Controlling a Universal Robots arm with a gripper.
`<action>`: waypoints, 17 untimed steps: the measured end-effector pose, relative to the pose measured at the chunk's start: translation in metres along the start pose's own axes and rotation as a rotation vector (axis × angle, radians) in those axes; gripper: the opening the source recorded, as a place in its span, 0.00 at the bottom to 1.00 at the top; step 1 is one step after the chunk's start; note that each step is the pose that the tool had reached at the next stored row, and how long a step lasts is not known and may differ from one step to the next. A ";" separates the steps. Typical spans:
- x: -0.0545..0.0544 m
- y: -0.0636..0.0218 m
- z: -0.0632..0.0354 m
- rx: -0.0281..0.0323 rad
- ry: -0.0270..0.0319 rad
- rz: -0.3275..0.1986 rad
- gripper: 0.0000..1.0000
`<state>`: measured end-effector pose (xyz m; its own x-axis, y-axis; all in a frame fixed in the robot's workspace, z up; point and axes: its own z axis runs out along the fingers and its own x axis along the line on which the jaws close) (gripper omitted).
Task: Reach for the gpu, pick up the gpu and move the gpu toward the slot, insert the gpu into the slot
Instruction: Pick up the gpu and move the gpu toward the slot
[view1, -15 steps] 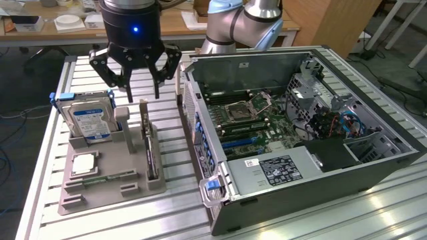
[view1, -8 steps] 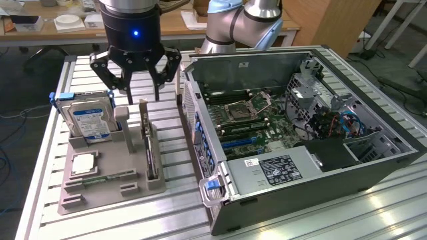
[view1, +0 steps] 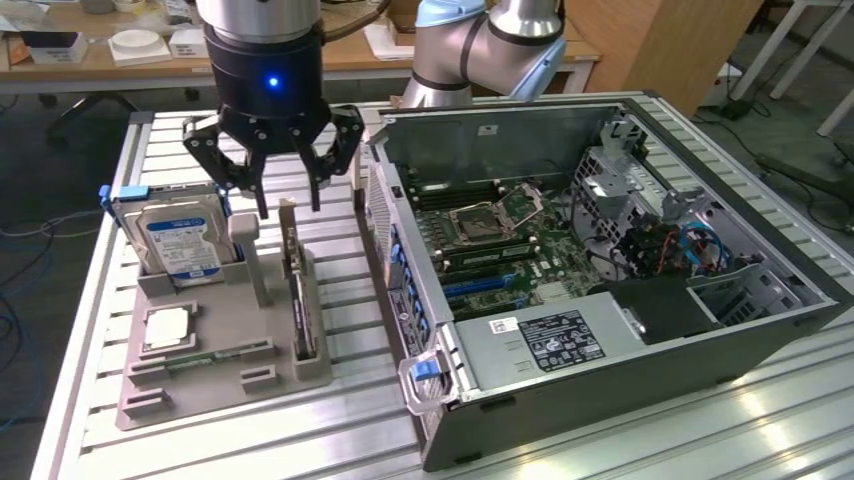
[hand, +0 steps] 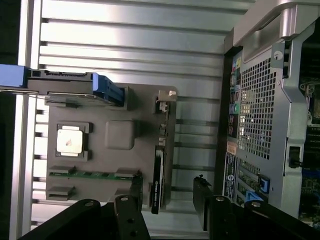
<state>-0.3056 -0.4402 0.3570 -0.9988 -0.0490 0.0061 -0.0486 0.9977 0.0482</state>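
The gpu (view1: 296, 290) stands on edge in a groove of the grey fixture (view1: 200, 385), with its bracket end on the hard drive's (view1: 180, 240) side. The gripper (view1: 283, 195) hangs just above it, jaws spread wide and holding nothing. To reach well, centre the 2 fingers astride the card's thin top edge and descend straight, clear of the fixture's post (view1: 247, 250). The slot (view1: 470, 287), probably the blue strip on the motherboard (view1: 534, 250), lies well apart.
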 end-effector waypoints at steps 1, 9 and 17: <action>0.000 -0.0001 0.0015 0.0000 0.0000 0.001 0.53; 0.000 -0.0006 0.0122 0.0001 0.0000 0.002 0.53; 0.000 -0.0011 0.0210 0.0000 0.0000 0.002 0.53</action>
<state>-0.3056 -0.4402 0.3359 -0.9989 -0.0471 0.0061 -0.0468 0.9977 0.0481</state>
